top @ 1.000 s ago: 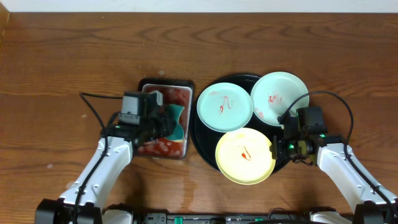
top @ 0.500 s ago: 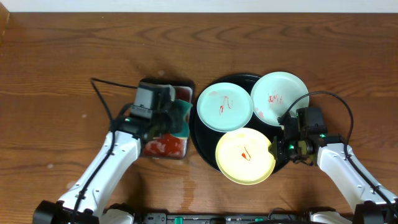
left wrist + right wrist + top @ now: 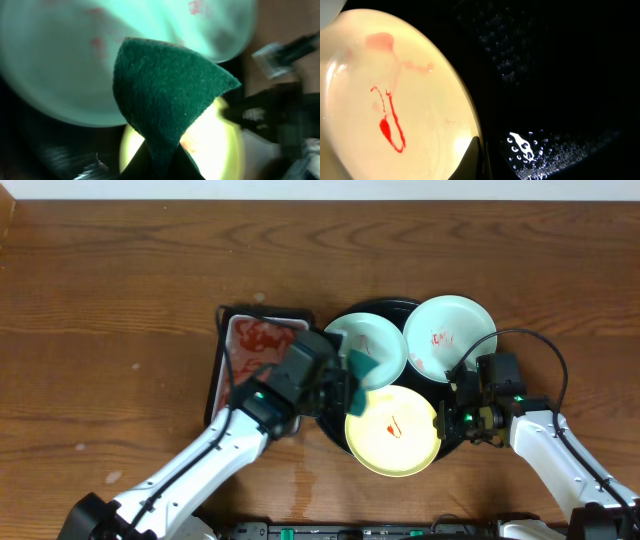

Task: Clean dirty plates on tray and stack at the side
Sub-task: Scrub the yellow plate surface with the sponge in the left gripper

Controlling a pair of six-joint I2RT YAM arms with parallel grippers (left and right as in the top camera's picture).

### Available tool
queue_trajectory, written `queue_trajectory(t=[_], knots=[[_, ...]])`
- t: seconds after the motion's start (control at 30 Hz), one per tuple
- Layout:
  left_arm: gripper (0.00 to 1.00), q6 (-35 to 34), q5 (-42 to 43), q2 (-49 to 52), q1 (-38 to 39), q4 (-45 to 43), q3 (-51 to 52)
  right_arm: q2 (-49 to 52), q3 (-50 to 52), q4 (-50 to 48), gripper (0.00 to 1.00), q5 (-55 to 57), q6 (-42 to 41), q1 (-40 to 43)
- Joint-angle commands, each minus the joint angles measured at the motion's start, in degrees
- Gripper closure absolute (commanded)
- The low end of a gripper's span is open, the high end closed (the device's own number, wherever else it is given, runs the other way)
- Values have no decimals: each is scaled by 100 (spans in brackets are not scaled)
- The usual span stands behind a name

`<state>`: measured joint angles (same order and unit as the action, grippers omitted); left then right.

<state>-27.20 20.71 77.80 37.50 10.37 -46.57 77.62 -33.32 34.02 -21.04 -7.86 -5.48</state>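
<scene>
Three plates lie on the round black tray (image 3: 385, 306): a mint one (image 3: 372, 338) at the left, a mint one (image 3: 452, 335) at the back right, and a yellow one (image 3: 395, 432) in front, all with red squiggles. My left gripper (image 3: 345, 380) is shut on a folded dark green sponge (image 3: 360, 364), which hangs over the near edge of the left mint plate. In the left wrist view the sponge (image 3: 165, 90) fills the middle, above the mint plate (image 3: 55, 65) and the yellow plate (image 3: 220, 145). My right gripper (image 3: 446, 418) is shut on the yellow plate's right rim (image 3: 470, 125).
A rectangular metal tray (image 3: 255, 345) with red liquid stands left of the black tray, partly under my left arm. Water droplets (image 3: 525, 147) glisten on the black tray's floor beside the yellow plate. Bare wooden table (image 3: 120, 300) surrounds everything.
My left arm has swung right from the metal tray, carrying the sponge over to the left mint plate. The right arm and the plates have stayed put.
</scene>
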Motion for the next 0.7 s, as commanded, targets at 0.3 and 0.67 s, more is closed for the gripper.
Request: queue_trajectory(t=[0.3, 0.67], knots=[[93, -544, 175, 1316, 1016, -439, -382, 39, 44, 2, 99, -26, -4, 50], [93, 192, 179, 2205, 1123, -105, -968, 39, 44, 0, 99, -24, -4, 50]])
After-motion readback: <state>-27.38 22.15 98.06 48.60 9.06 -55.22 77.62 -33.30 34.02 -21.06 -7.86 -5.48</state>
